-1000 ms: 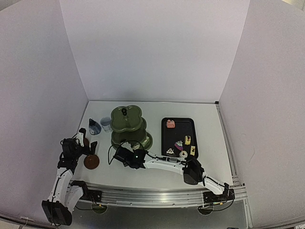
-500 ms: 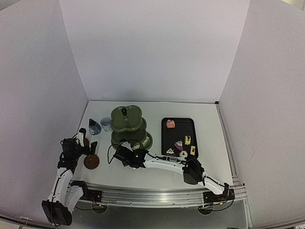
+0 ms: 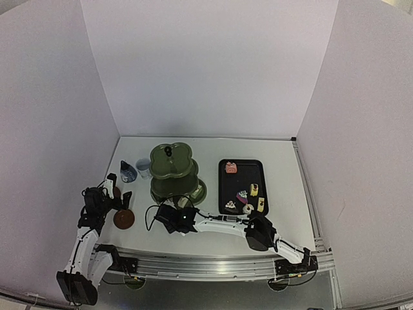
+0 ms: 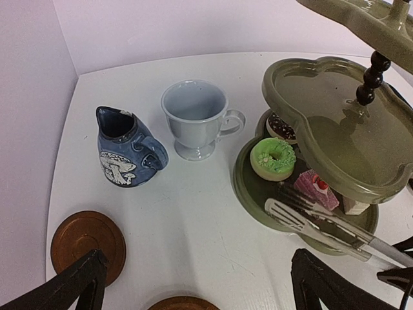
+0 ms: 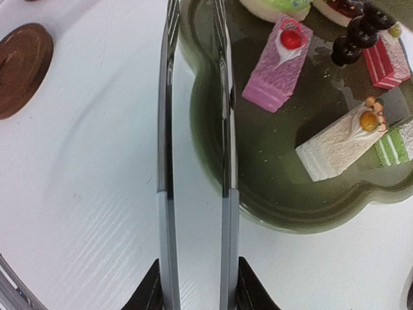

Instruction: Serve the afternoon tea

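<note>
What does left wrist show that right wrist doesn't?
Only left wrist: small blue jug, white cup, upper tiers of the dark green stand, the open left gripper.
Only right wrist: green striped slice, red striped slice, the right gripper clamped on the metal tongs.
Both: the stand's bottom tier, the tongs reaching over its rim, the pink cherry-topped slice, a brown coaster.

The right tool (image 3: 170,214) sits beside the green stand's (image 3: 178,165) lowest tier.
</note>
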Controlling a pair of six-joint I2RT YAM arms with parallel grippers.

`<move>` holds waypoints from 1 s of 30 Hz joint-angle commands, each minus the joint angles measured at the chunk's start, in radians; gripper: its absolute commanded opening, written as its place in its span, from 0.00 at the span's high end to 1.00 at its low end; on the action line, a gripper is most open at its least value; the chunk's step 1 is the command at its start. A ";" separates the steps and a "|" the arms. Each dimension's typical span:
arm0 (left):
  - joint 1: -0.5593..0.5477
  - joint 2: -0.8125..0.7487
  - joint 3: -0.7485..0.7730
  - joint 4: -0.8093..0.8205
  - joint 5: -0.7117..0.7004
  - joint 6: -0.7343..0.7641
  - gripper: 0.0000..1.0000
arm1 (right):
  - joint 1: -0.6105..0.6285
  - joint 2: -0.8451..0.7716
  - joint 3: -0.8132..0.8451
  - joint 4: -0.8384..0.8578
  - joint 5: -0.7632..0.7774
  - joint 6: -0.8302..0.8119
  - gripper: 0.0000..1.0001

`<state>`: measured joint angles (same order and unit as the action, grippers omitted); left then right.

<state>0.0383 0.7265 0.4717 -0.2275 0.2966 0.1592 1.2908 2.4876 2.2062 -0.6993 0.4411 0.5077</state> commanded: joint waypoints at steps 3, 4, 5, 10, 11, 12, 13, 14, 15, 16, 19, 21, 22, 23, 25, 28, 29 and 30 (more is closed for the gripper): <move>-0.003 -0.010 0.030 0.013 0.021 0.008 0.00 | 0.032 -0.175 -0.041 0.057 -0.168 -0.146 0.70; -0.003 -0.010 0.032 0.015 0.019 0.006 0.00 | 0.035 -0.193 -0.052 0.059 -0.192 -0.159 0.70; -0.003 -0.009 0.035 0.015 0.017 0.003 0.00 | 0.039 -0.212 -0.063 0.060 -0.218 -0.168 0.70; -0.003 -0.011 0.041 0.016 0.009 -0.003 0.00 | 0.042 -0.340 -0.192 0.062 -0.273 -0.183 0.71; -0.003 -0.011 0.042 0.015 0.008 -0.003 0.00 | 0.043 -0.365 -0.217 0.061 -0.280 -0.185 0.71; -0.003 -0.011 0.043 0.013 0.007 -0.001 0.00 | 0.043 -0.396 -0.250 0.061 -0.290 -0.186 0.71; -0.003 -0.010 0.045 0.009 0.007 0.002 0.00 | 0.042 -0.427 -0.284 0.061 -0.300 -0.187 0.71; -0.003 -0.009 0.048 0.004 0.007 0.005 0.00 | 0.042 -0.460 -0.320 0.058 -0.312 -0.183 0.71; -0.003 -0.007 0.051 -0.002 0.007 0.009 0.00 | 0.042 -0.497 -0.361 0.055 -0.323 -0.177 0.71; -0.002 -0.005 0.055 -0.008 0.008 0.013 0.00 | 0.042 -0.541 -0.411 0.049 -0.325 -0.168 0.71; -0.003 -0.003 0.065 -0.024 0.010 0.024 0.00 | 0.042 -0.674 -0.558 0.007 -0.301 -0.122 0.71; -0.003 -0.005 0.070 -0.031 0.015 0.025 0.00 | 0.042 -0.756 -0.648 -0.043 -0.267 -0.086 0.71; -0.003 -0.006 0.072 -0.034 0.020 0.026 0.00 | 0.042 -0.795 -0.684 -0.073 -0.247 -0.070 0.71; -0.003 -0.007 0.075 -0.037 0.028 0.026 0.00 | 0.042 -0.837 -0.720 -0.108 -0.223 -0.055 0.71; -0.003 -0.008 0.082 -0.046 0.050 0.027 0.00 | 0.025 -0.902 -0.768 -0.170 -0.199 -0.040 0.71; -0.003 -0.004 0.087 -0.051 0.087 0.027 0.00 | -0.043 -0.981 -0.825 -0.254 -0.190 -0.042 0.71; -0.003 -0.002 0.089 -0.052 0.097 0.026 0.00 | -0.072 -1.005 -0.842 -0.277 -0.192 -0.051 0.72; -0.003 -0.001 0.091 -0.053 0.102 0.022 0.00 | -0.101 -1.026 -0.858 -0.299 -0.196 -0.061 0.72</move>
<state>0.0383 0.7269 0.5047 -0.2708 0.3404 0.1753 1.2900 1.5666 1.3965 -0.8836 0.2007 0.4378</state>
